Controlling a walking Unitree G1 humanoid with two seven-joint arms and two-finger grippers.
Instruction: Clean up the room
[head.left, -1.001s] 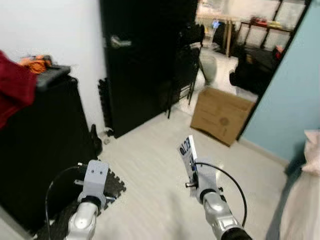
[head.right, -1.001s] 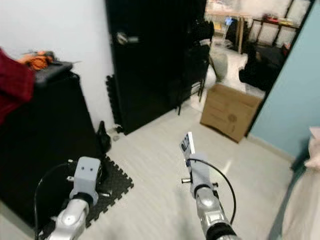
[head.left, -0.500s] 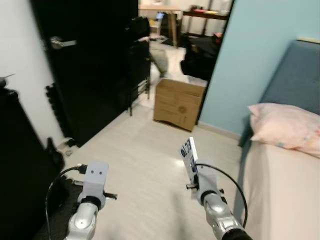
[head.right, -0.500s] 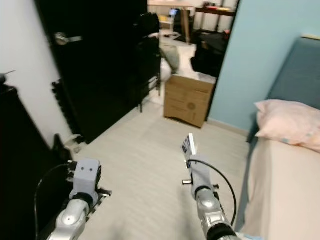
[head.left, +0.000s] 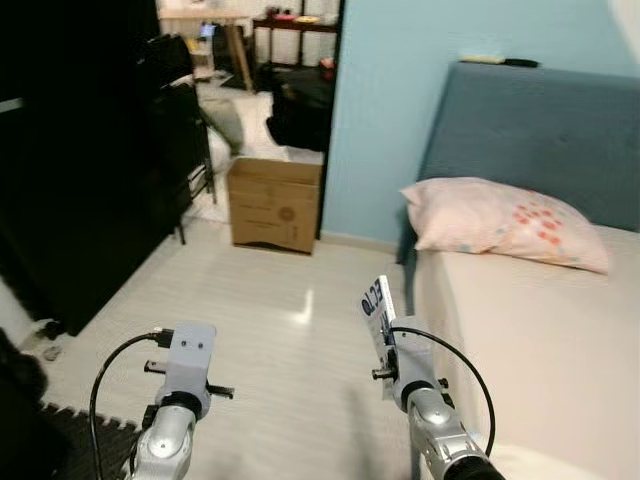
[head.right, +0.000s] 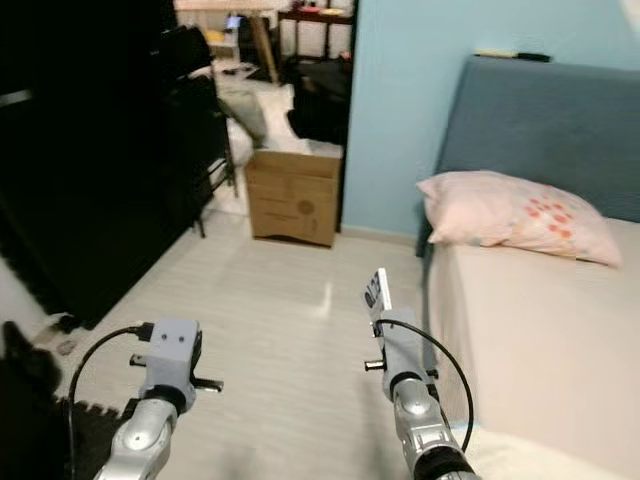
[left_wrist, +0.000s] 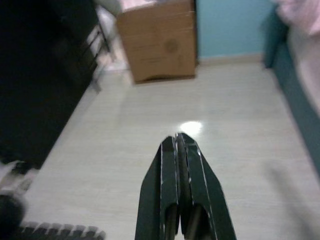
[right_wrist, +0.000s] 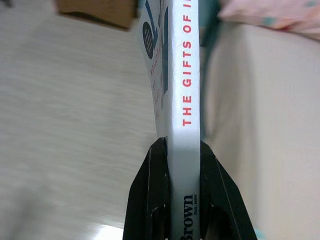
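Standing upright above the pale floor (head.left: 270, 330), a white book (right_wrist: 183, 75) with red spine letters is clamped by the right claw (right_wrist: 182, 150), just beside the bed (head.left: 540, 330). The left claw (left_wrist: 178, 145) is held together, with nothing gripped.

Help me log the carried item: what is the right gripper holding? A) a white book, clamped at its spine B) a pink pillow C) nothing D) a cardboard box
A: the right gripper has its two black fingers pressed on either side of a white book, spine lettering showing.
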